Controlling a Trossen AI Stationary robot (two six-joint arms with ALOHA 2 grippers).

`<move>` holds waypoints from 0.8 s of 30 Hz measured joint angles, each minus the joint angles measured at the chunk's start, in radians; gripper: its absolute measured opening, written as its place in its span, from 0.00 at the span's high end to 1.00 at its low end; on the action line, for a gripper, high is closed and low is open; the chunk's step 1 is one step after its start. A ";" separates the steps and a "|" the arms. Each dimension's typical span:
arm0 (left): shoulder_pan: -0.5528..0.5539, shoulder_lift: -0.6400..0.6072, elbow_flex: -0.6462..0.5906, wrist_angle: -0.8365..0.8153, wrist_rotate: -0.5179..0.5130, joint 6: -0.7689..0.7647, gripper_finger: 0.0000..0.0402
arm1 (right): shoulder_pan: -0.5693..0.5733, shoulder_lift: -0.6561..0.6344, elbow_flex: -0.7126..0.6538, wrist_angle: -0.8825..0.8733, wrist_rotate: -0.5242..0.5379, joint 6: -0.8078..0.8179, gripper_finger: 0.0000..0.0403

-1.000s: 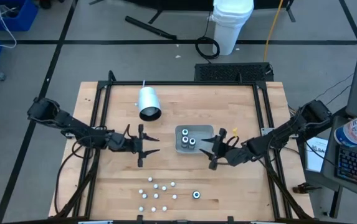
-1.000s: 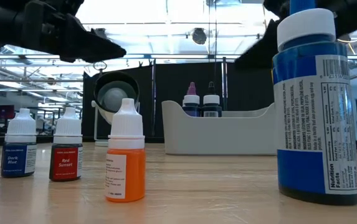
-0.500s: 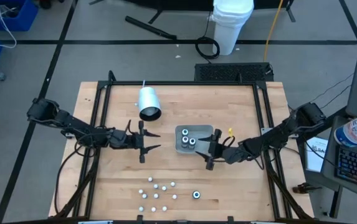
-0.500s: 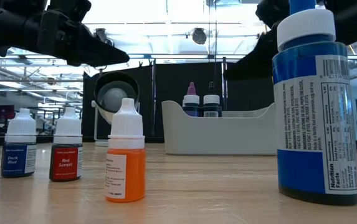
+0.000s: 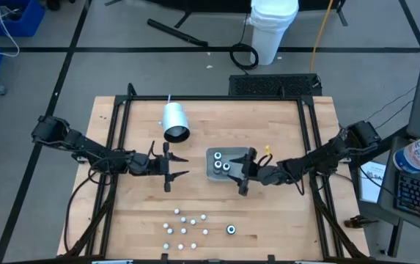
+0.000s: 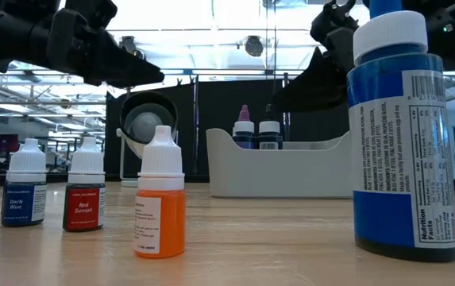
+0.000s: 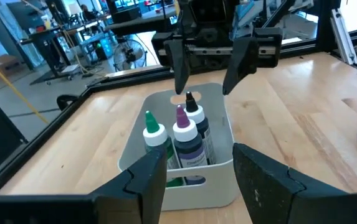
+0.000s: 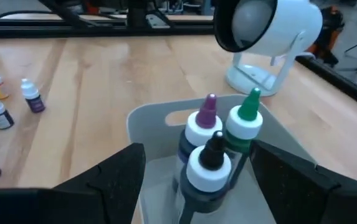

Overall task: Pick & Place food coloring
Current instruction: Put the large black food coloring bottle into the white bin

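In the middle of the high view, the grey tray (image 5: 237, 155) is holding three food coloring bottles (image 5: 221, 166), all standing upright with their long axes vertical and nozzles pointing up. In the right wrist view their tips are showing purple (image 8: 209, 102), green (image 8: 252, 98) and black (image 8: 215, 144). The right gripper (image 5: 243, 175) is hovering at the tray's right edge with its fingers spread wide, holding nothing. The left gripper (image 5: 170, 168) is hanging left of centre, apart from the tray, jaws also parted and empty. More small bottles (image 5: 184, 228) are standing upright in a cluster at the lower middle of the high view, with a wider blue bottle (image 5: 231, 229) just right of them. A white lamp (image 5: 174, 122) is standing at upper left of the table.
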 joint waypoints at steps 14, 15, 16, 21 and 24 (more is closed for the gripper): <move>0.000 0.000 0.000 -0.015 -0.003 0.002 0.53 | -0.028 0.002 0.000 -0.022 -0.021 0.003 0.31; 0.000 0.000 0.000 -0.015 -0.003 0.003 0.53 | -0.034 0.002 0.000 -0.020 -0.036 0.004 0.31; 0.000 0.000 0.000 -0.014 -0.003 0.004 0.53 | -0.039 0.002 0.000 -0.014 -0.043 0.004 0.31; 0.000 0.000 0.000 -0.014 -0.004 -0.003 0.53 | -0.049 0.026 0.000 0.011 -0.075 0.005 0.31; 0.000 0.000 0.000 -0.015 -0.004 -0.003 0.53 | -0.053 0.061 0.000 0.032 -0.085 0.004 0.31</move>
